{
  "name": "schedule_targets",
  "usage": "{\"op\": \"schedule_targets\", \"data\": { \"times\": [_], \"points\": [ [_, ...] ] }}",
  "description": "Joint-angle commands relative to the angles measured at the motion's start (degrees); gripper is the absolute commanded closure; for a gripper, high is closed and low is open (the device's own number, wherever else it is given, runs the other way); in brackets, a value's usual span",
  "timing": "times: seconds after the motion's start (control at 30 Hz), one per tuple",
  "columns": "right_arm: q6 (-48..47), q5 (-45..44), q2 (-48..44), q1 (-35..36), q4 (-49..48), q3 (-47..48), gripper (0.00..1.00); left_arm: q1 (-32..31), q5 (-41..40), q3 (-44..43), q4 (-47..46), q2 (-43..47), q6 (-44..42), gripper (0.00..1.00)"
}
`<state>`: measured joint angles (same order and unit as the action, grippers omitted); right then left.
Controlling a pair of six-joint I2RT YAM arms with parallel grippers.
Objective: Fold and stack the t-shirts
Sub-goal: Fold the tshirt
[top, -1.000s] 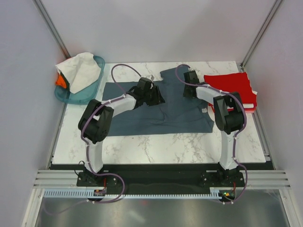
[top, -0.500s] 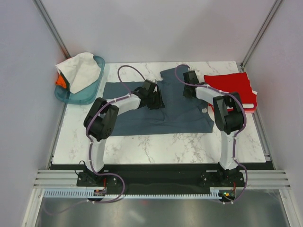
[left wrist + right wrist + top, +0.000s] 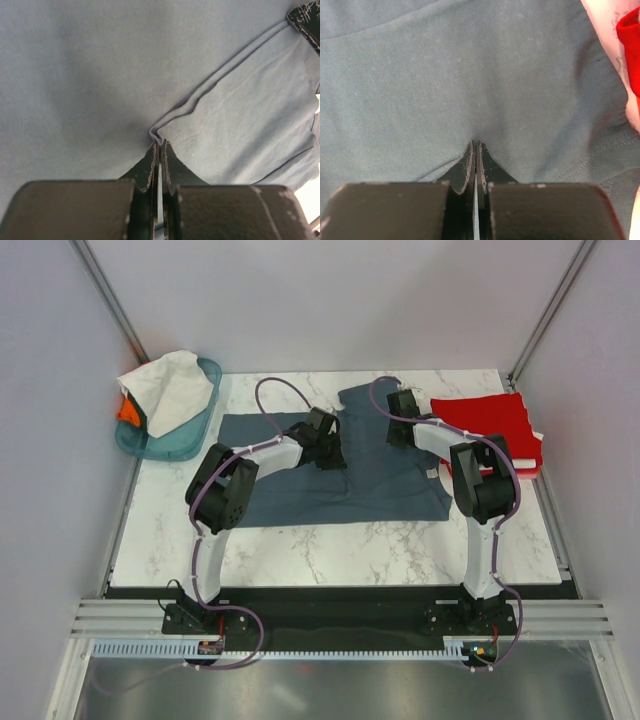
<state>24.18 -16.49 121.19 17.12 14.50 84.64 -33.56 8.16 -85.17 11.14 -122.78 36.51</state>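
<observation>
Top external view, item one: blue-grey shirt (image 3: pixel 345 490), lying spread across the middle of the bench (image 3: pixel 330 550), with one part reaching toward the far edge between the two arms.

Handling (judged): light, limp cloth with no stiffness. It will sag and crease wherever it is lifted. It is not slippery and not fragile. It is best taken at hems, seams or shoulder edges, at two points together, so that a fold line runs straight.

Holds:
- Left gripper (image 3: pixel 159 145): fingers pressed together on a small pinch of the blue-grey shirt, right at a stitched hem ridge.
- Right gripper (image 3: pixel 475 145): likewise closed on a tuck of the same shirt, with faint creases running to its tips.
- Both sit low over the far half of the cloth, apart from each other.

Surroundings:
- Red shirt (image 3: pixel 490 425): folded, at the far right of the bench, near the right gripper.
- Basket (image 3: pixel 160 448): at the far left corner, well apart from the work.
- White shirt (image 3: pixel 165 385): heaped in the basket.
- Orange shirt (image 3: pixel 125 412): showing beneath the white one.

Obstruction (judged): only the red shirt crowds the right arm's swing. A fold carried rightward could drag across it.
</observation>
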Motion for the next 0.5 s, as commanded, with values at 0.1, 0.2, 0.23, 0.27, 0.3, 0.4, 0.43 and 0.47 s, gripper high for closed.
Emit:
{"op": "schedule_targets", "data": {
  "times": [0.1, 0.2, 0.23, 0.27, 0.3, 0.4, 0.43, 0.47],
  "points": [
    [0.2, -2.8, -4.7, 0.2, -0.1, -0.2, 1.00, -0.4, -1.1, -1.8, -0.4, 1.3, -1.0, 0.98],
    [0.3, -3.5, -5.7, 0.2, 0.0, -0.6, 1.00, -0.4, -2.0, -0.7, -1.5, 2.9, -1.2, 0.98],
    [0.5, -3.7, -5.8, 0.2, 0.0, -0.7, 1.00, -0.4, -2.4, -0.5, -1.9, 3.5, -1.3, 0.98],
    [0.5, -4.0, -6.1, 0.1, 0.0, -1.0, 1.00, -0.4, -2.7, -0.1, -2.2, 3.9, -1.2, 0.98],
    [0.6, -4.6, -6.3, 0.1, 0.0, -1.1, 1.00, -0.4, -3.0, 0.0, -2.9, 4.1, -1.3, 0.98],
    [0.7, -5.7, -7.1, 0.2, 0.0, -1.4, 1.00, -0.4, -2.9, -0.3, -3.4, 4.3, -1.4, 0.98],
    [0.7, -6.0, -7.1, 0.1, -0.1, -1.5, 1.00, -0.4, -2.9, -0.4, -3.5, 4.2, -1.4, 0.98],
    [0.7, -6.2, -7.3, 0.1, 0.0, -1.6, 1.00, -0.4, -2.9, -0.6, -3.6, 4.0, -1.4, 0.98]
  ]
}}
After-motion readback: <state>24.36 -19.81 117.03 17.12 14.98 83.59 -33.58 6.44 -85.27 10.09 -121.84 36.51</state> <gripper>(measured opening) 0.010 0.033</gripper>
